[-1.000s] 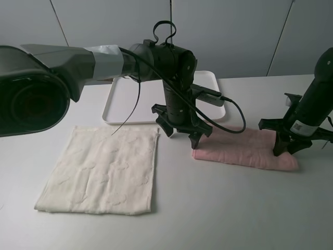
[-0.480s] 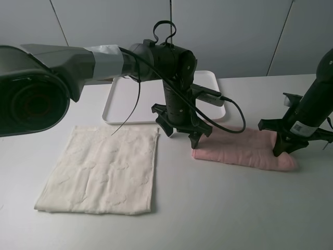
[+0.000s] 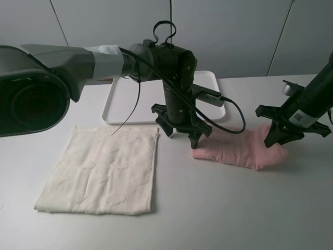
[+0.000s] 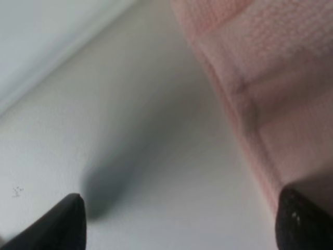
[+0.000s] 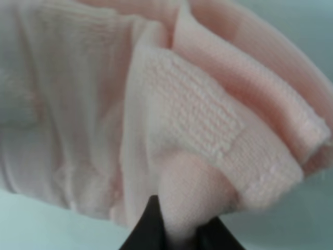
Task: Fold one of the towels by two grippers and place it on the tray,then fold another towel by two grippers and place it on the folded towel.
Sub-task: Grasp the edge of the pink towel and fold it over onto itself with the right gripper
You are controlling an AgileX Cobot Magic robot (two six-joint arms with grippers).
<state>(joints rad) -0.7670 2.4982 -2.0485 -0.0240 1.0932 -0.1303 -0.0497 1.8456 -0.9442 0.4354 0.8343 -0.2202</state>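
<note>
The pink towel (image 3: 237, 148) lies folded in a long strip right of centre. My right gripper (image 3: 277, 139) is shut on its right end and holds that end lifted and curled over the strip. In the right wrist view the bunched pink towel (image 5: 177, 120) is pinched between the dark fingertips of my right gripper (image 5: 179, 229). My left gripper (image 3: 182, 138) is open above the strip's left end. In the left wrist view the left gripper (image 4: 182, 224) has one fingertip over the table and one at the edge of the pink towel (image 4: 270, 88). The cream towel (image 3: 104, 169) lies flat at the front left. The white tray (image 3: 130, 99) holds nothing.
The tray stands at the back centre, partly behind my left arm. A black cable (image 3: 237, 117) loops from the left arm over the table near the pink towel. The table's front edge is below the cream towel.
My right gripper has lifted the pink towel's right end and drawn it left, so the strip looks shorter. The left arm has not moved.
</note>
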